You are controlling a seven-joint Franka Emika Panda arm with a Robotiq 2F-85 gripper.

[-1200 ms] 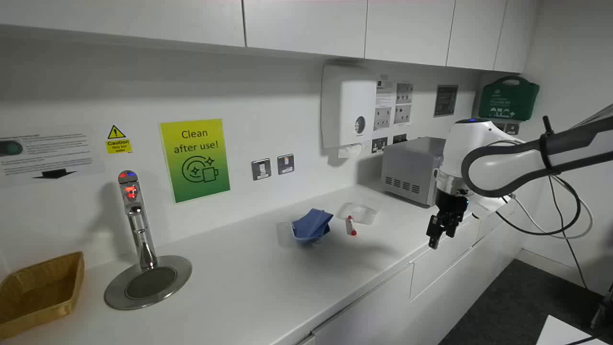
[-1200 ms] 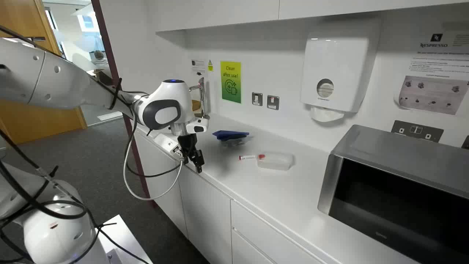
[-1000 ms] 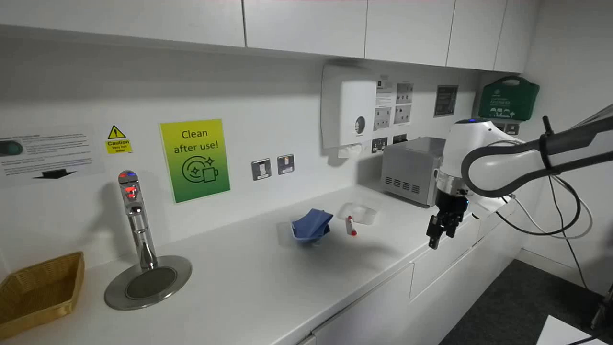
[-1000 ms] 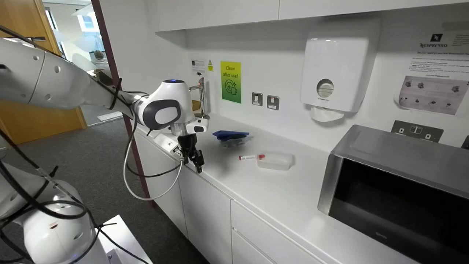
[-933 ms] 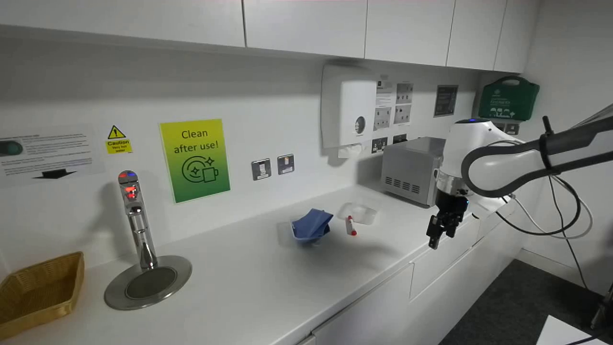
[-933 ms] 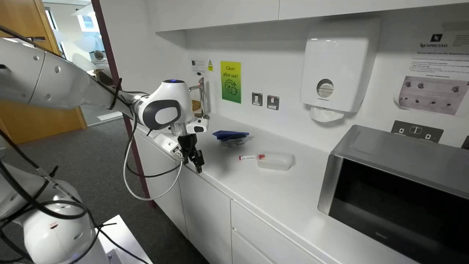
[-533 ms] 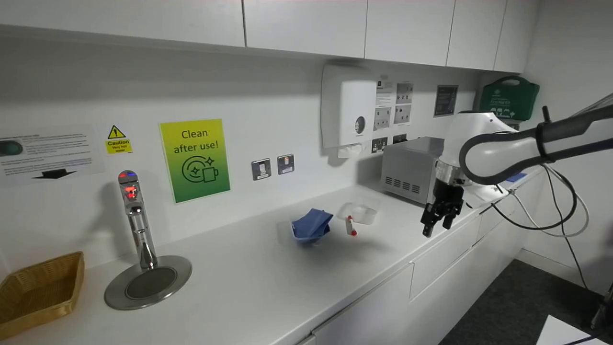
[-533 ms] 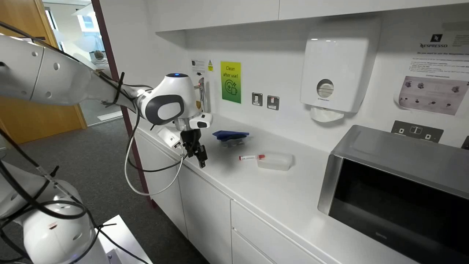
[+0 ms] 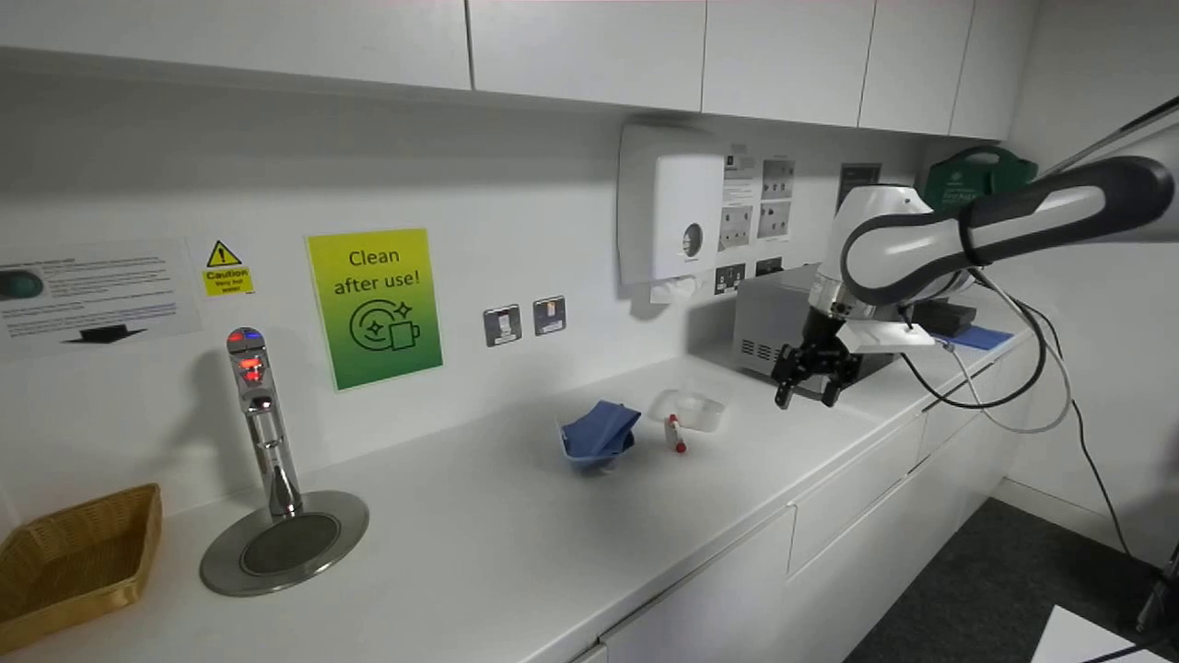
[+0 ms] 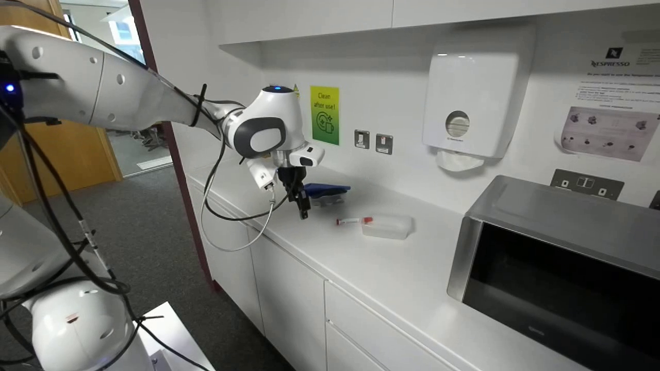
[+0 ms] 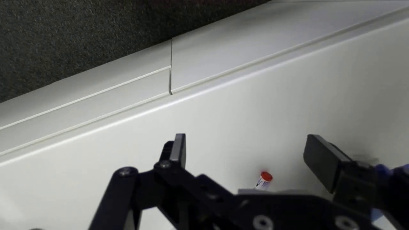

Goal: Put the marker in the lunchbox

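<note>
The marker, white with red ends, lies on the counter in both exterior views (image 9: 675, 434) (image 10: 353, 221). Its red end and part of its body show in the wrist view (image 11: 263, 181); the gripper body hides the rest. The clear lunchbox with a blue cloth in it stands beside the marker. The cloth looks folded, with the clear box beneath. My gripper (image 9: 807, 396) (image 10: 304, 213) is above the counter, apart from both things. Its fingers are wide apart and empty in the wrist view (image 11: 247, 151).
A clear plastic container (image 9: 700, 412) (image 10: 389, 226) lies close to the marker's far end. The microwave (image 9: 772, 318) (image 10: 557, 247) stands farther along the counter. A tap (image 9: 267, 433) and a wicker basket (image 9: 87, 552) are at the other end. A paper dispenser (image 10: 477, 93) hangs on the wall.
My gripper has risen and moved inward from the counter's front edge, and its fingers look more spread or turned. The marker, the lunchbox and the clear container have not moved.
</note>
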